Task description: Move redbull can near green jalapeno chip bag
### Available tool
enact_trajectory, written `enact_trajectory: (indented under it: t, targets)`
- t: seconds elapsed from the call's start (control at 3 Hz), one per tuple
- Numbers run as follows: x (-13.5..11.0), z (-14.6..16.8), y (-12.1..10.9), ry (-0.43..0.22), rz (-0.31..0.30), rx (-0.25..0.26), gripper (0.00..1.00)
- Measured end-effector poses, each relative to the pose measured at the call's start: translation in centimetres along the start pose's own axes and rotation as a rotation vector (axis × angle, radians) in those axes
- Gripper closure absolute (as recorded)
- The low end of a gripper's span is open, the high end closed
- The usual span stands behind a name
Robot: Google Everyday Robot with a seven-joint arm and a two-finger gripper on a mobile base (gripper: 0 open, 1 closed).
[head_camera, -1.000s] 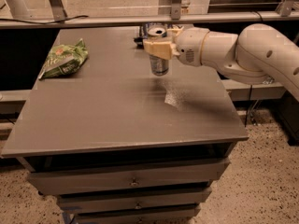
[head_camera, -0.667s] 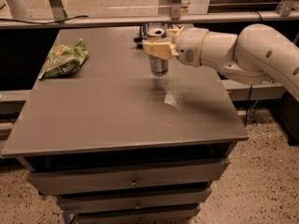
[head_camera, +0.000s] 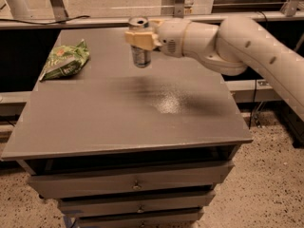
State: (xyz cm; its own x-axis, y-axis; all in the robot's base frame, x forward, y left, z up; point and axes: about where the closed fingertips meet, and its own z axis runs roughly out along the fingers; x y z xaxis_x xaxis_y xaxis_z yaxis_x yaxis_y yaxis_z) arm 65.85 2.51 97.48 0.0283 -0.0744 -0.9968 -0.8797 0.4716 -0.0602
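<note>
The gripper (head_camera: pixel 140 39) is over the far middle part of the grey table (head_camera: pixel 95 127), at about 12 o'clock on the tabletop. Its tan fingers (head_camera: pixel 133 37) are closed around the upper half of the redbull can (head_camera: pixel 141 58) and pinch it from both sides. The can stands upright in this grasp. Its silver top shows above the fingers and its lower body hangs below them. The bottom of the can is above the tabletop and does not touch it.

The white arm (head_camera: pixel 247 46) comes in from the 3 o'clock side, and its thick round wrist is just behind the gripper.

The green jalapeno chip bag (head_camera: pixel 64 61) lies flat and crumpled near the far left corner of the table, at about 10 o'clock on the tabletop. From the can it is at 9 o'clock. The two are apart, with a strip of bare table between them.

A dark shadow lies on the tabletop under the arm, at about 5 o'clock from the can, and there is a pale bright patch (head_camera: pixel 168 103) in it. Below the tabletop the front of the table has drawers (head_camera: pixel 137 184) with small knobs. The table stands on a speckled floor (head_camera: pixel 275 175).
</note>
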Motion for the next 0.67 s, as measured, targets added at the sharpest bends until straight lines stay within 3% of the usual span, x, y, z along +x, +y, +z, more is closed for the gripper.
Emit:
enact_trajectory:
  t: [0.33, 0.67]
  targets:
    - [-1.8, 5.8, 1.2, -0.028, 0.024, -0.046, 1.00]
    - [-1.7, 10.7, 2.8, -0.035, 0.047, -0.079, 1.00]
